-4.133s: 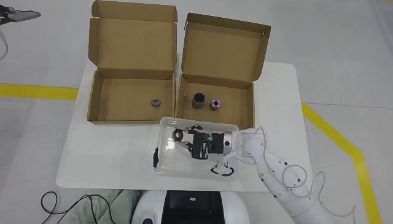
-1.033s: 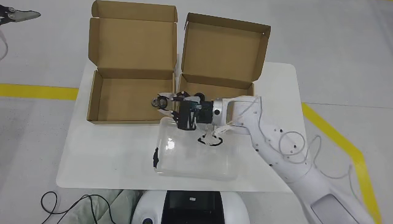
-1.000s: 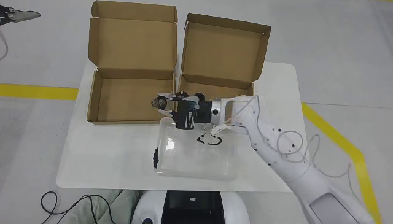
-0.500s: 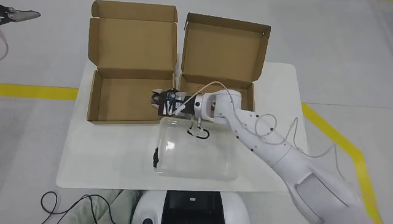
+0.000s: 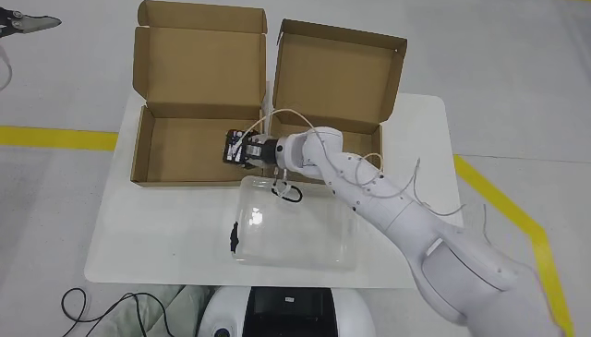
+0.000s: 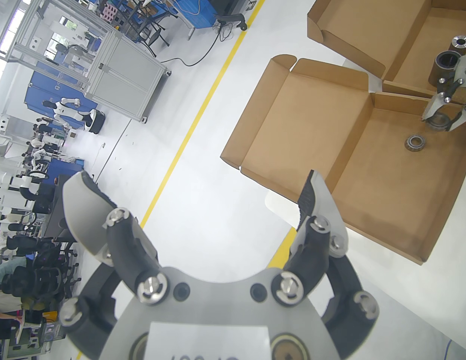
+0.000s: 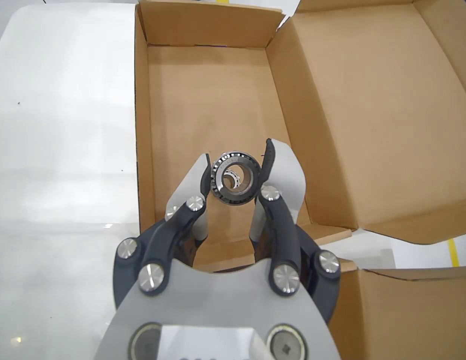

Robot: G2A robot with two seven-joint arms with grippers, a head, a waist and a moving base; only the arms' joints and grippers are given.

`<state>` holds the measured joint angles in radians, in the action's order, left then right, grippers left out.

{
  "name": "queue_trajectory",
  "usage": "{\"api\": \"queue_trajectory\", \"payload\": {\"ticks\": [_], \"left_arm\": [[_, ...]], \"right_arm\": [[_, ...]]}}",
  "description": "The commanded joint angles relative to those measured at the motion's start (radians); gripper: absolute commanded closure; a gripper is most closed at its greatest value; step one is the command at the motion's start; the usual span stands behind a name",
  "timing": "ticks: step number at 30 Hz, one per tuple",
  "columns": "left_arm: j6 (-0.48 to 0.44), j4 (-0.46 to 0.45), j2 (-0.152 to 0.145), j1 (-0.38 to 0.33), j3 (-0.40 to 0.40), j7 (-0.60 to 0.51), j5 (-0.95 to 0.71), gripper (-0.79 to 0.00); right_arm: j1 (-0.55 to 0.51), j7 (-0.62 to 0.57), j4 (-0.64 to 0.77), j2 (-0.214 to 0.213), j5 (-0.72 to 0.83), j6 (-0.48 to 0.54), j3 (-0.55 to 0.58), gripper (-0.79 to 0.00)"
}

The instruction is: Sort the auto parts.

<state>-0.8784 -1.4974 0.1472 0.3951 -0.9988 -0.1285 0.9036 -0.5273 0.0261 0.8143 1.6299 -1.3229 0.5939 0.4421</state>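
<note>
My right gripper [image 5: 236, 148] [image 7: 234, 159] hangs over the near right corner of the left cardboard box [image 5: 185, 148] [image 7: 202, 106], shut on a steel bearing [image 7: 234, 181] held by its sides. In the left wrist view that gripper [image 6: 441, 121] hovers well above the box floor [image 6: 386, 174], over a second bearing [image 6: 415, 143] lying there. The right box [image 5: 351, 157] [image 6: 416, 39] holds a dark sleeve [image 6: 447, 67] and a smaller bushing [image 6: 460, 43]. My left gripper [image 6: 197, 189] is open with nothing in it, held in the air well off the table's left side.
A clear plastic tray [image 5: 305, 245] sits at the white table's [image 5: 157, 235] near edge, with a black part [image 5: 235, 235] at its left rim and a black cable loop on my right arm hanging over its far edge. Both box lids stand open at the back.
My right gripper has carried the bearing leftward, from above the tray's far edge to above the left box.
</note>
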Motion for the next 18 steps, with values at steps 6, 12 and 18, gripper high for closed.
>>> {"api": "queue_trajectory", "payload": {"ticks": [6,12,18], "left_arm": [[0.0,0.0,0.0,0.0,0.0,0.0,0.0,-0.785],[0.0,0.0,0.0,0.0,0.0,0.0,0.0,-0.785],[0.0,0.0,0.0,0.0,0.0,0.0,0.0,-0.785]], "right_arm": [[0.036,0.015,-0.139,0.069,0.024,0.001,-0.03,0.0],[0.061,0.015,-0.23,0.124,0.028,0.004,-0.05,0.0],[0.076,-0.02,-0.316,0.171,0.028,-0.028,-0.061,-0.055]]}}
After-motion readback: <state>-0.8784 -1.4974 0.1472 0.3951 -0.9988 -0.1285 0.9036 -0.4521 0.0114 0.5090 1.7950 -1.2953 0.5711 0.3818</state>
